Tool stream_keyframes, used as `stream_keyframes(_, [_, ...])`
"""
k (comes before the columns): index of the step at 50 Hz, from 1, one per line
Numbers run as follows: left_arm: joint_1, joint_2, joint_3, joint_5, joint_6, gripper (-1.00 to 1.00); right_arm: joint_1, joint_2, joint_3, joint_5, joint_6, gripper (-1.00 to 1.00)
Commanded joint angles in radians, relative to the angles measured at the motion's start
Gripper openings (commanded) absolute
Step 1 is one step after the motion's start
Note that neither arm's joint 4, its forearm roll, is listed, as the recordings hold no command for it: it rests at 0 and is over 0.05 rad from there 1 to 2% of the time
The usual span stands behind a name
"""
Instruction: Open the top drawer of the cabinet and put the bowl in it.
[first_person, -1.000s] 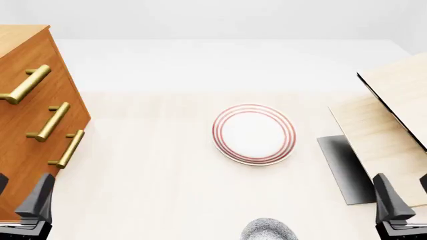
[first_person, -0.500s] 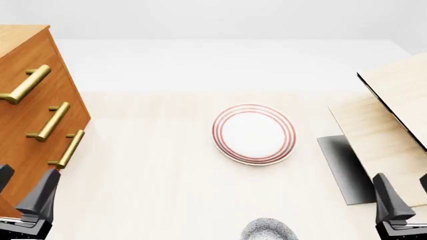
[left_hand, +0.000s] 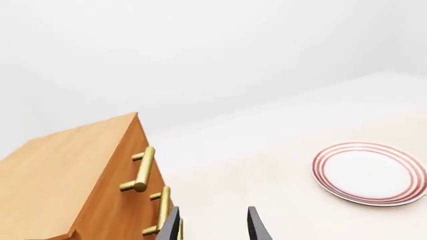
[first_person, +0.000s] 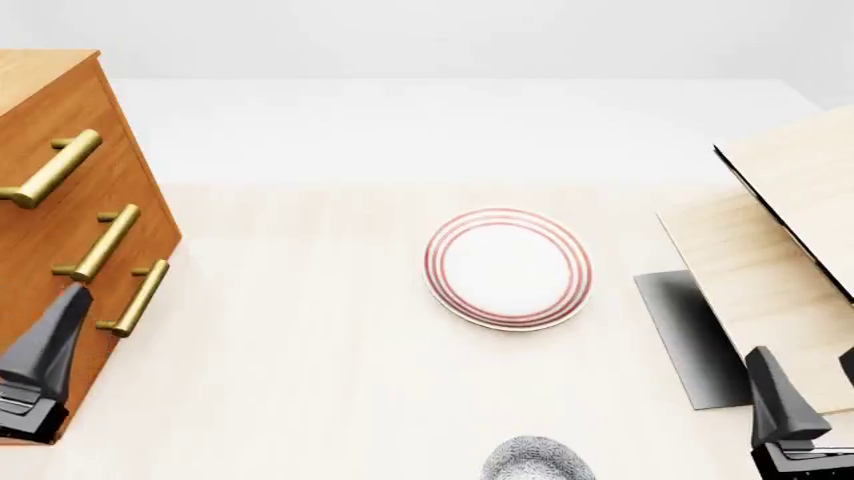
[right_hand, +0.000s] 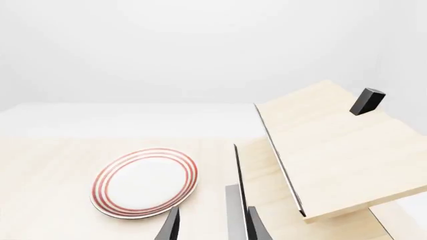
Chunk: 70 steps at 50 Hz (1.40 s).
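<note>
Only bowl (first_person: 538, 460) rim, frame-cropped.

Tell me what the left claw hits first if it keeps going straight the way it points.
Probably nothing soon: the left claw aims at bare table between the cabinet and the plate, though depth is uncertain.

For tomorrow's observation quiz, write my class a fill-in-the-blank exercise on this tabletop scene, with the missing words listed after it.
1. The cabinet has ____ brass bar handles on its front.
2. The plate is white with rings coloured ____.
3. All the drawers, the top drawer included, are ____.
4. The speckled bowl sits at the near table edge, on the near side of the ____.

Missing words: three; red; closed; plate
</note>
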Motion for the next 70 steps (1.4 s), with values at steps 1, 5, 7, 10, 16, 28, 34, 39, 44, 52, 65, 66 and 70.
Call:
stream_keyframes(1, [0.006,-0.010,-0.139,0.091,0.159,1.00,-0.001,0.001,0.001,-0.001,0.000,1.00])
stream_keyframes(5, [0.064,0.013,-0.168,0.102,0.226,1.00,-0.001,0.001,0.001,-0.001,0.000,1.00])
stream_keyframes(7, [0.085,0.023,-0.175,0.106,0.279,1.00,-0.001,0.001,0.001,-0.001,0.001,1.00])
stream_keyframes(10, [0.139,-0.012,-0.157,0.093,0.380,1.00,-0.001,0.001,0.001,-0.001,0.000,1.00])
stream_keyframes(16, [0.208,-0.002,-0.126,0.070,0.463,1.00,-0.001,0.001,0.001,-0.001,0.000,1.00])
stream_keyframes(28, [0.328,-0.014,-0.040,-0.007,0.668,1.00,-0.001,0.000,0.001,-0.001,0.000,1.00])
stream_keyframes(34, [0.321,0.036,0.010,-0.073,0.738,1.00,-0.001,0.001,0.001,-0.001,0.000,1.00])
stream_keyframes(39, [0.331,0.077,0.037,-0.143,0.813,1.00,-0.001,0.001,0.001,-0.001,0.000,1.00])
stream_keyframes(44, [0.309,0.131,0.025,-0.201,0.841,1.00,-0.001,0.001,0.001,-0.001,0.001,1.00])
stream_keyframes(52, [0.320,0.315,0.091,-0.427,0.891,1.00,-0.001,0.001,0.001,-0.001,0.000,1.00])
stream_keyframes(65, [0.337,0.579,0.154,-0.740,0.967,1.00,-0.001,0.001,0.001,-0.001,0.000,1.00])
stream_keyframes(66, [0.337,0.580,0.155,-0.742,0.967,1.00,-0.001,0.001,0.001,-0.001,0.000,1.00])
stream_keyframes(70, [0.350,0.628,0.150,-0.788,0.983,1.00,-0.001,0.001,0.001,-0.001,0.000,1.00])
